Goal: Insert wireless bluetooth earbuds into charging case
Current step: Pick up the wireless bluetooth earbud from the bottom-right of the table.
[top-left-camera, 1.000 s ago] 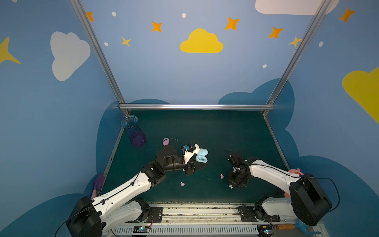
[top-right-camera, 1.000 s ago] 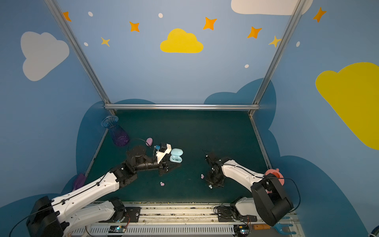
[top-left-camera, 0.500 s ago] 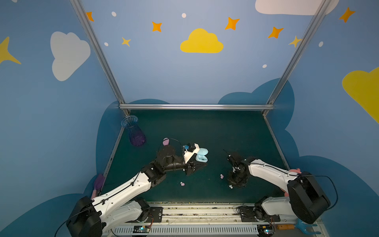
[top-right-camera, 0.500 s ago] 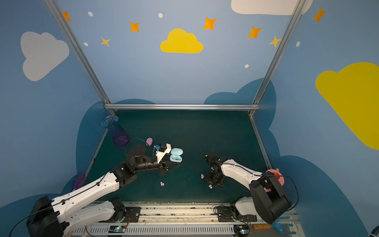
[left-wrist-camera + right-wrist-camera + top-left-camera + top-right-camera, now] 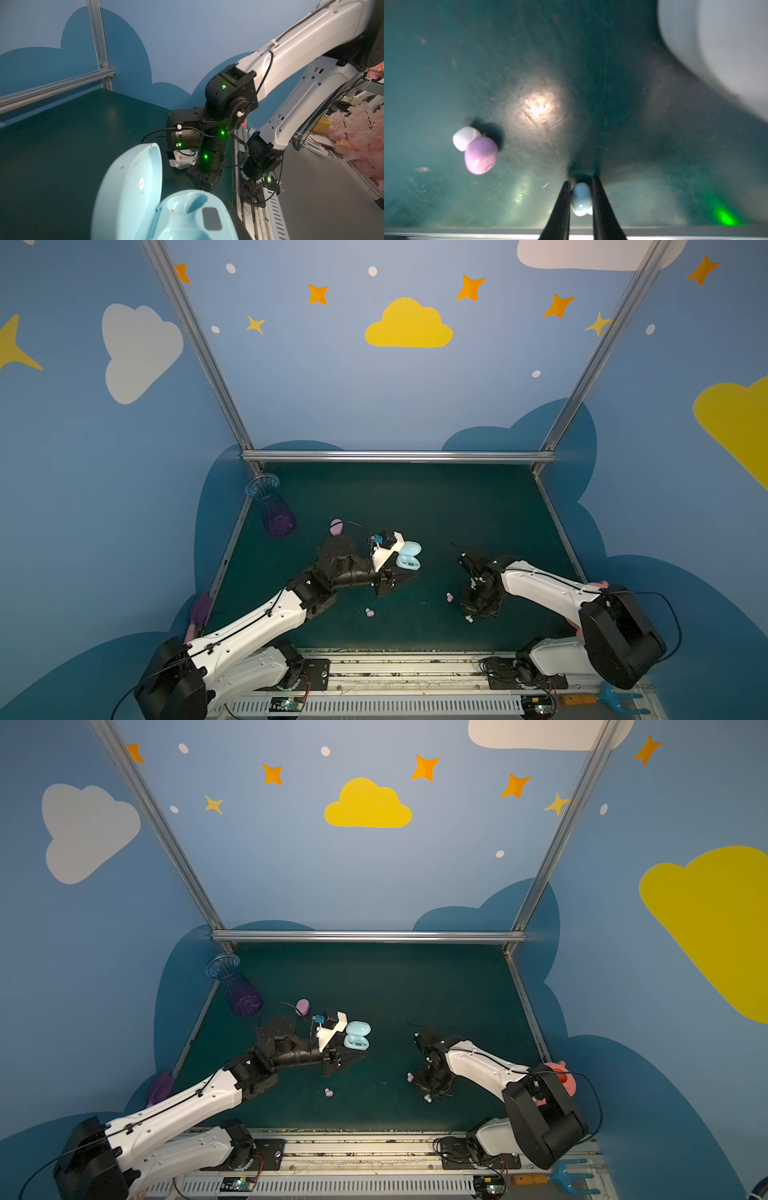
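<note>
Right tool (image 5: 581, 182) has drawn shut within the second and pinches the pale blue earbud (image 5: 581, 200) at the worktop (image 5: 415, 497); the open blue case (image 5: 409, 558), seemingly clamped in the left tool (image 5: 403, 576), lies well apart to its left.
</note>
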Robot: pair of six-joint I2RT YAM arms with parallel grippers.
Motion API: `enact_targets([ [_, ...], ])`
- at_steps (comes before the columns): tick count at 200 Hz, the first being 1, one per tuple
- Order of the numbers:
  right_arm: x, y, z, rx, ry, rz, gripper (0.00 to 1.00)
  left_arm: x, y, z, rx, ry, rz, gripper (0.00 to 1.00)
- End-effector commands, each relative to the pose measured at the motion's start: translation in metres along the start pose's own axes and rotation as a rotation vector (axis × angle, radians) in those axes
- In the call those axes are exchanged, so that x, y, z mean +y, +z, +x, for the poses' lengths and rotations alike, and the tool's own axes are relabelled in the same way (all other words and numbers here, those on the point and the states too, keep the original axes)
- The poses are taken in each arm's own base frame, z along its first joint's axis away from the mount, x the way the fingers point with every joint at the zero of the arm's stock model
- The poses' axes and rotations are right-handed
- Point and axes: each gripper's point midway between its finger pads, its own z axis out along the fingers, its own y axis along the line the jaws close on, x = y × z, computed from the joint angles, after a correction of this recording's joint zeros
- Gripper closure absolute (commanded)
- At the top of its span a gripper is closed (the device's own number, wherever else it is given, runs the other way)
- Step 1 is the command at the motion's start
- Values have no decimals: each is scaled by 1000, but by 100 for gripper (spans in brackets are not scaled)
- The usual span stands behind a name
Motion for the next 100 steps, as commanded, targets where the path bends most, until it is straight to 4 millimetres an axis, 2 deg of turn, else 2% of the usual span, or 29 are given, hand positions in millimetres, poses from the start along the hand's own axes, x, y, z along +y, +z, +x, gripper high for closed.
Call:
enact_targets([
  [1,2,3,4,17,-12,-7,85,-1,-1,-5,-24,9,1,82],
  [16,2,-5,2,-11,-19,-18,85,-2,0,-5,-27,8,6,82],
  [22,11,-16,-6,-47,-28,-46,85,-2,0,-6,-31,9,10,82],
  [48,25,-49,-19,-141,-60,-122,86,-4,2,-10,-52,15,28,82],
  [80,47,-102,-28,-249,-117,-244,87,-6,9,-16,-78,26,52,82],
  [100,67,-144,-32,-335,-169,-360,87,-8,13,-20,-98,38,70,82],
])
